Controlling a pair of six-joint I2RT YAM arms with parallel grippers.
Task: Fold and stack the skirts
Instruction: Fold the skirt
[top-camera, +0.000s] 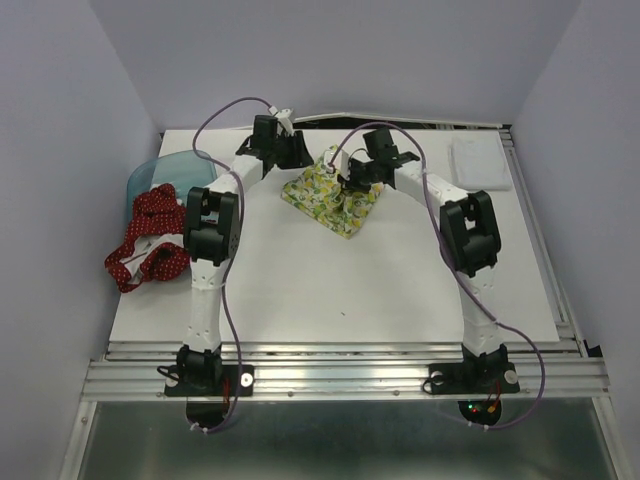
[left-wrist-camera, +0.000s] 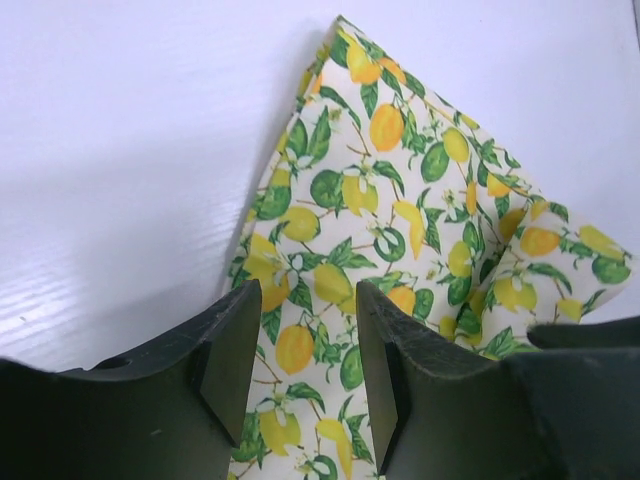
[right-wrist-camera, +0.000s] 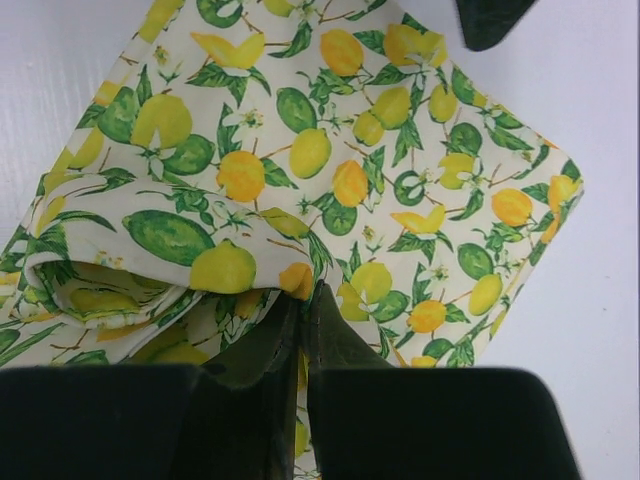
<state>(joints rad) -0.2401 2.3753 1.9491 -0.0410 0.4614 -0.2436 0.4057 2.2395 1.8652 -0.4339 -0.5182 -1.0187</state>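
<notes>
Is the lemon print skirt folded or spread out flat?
Folded. The lemon skirt lies as a small diamond, and the right wrist view shows layers doubled over at its edge.

The lemon skirt (right-wrist-camera: 330, 180) runs off the right wrist view's top and left edges. Its near part lies under the right claw (right-wrist-camera: 303, 297), whose closed tips conceal any pinched cloth. The left arm (top-camera: 208, 228) overlaps the red skirt's (top-camera: 150, 235) right edge.

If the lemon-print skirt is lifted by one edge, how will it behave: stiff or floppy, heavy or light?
Probably floppy: the lemon-print skirt bunches into a soft fold at the right end effector. It is likely light, as its layers look thin. Pushed, it would probably wrinkle rather than slide.
</notes>
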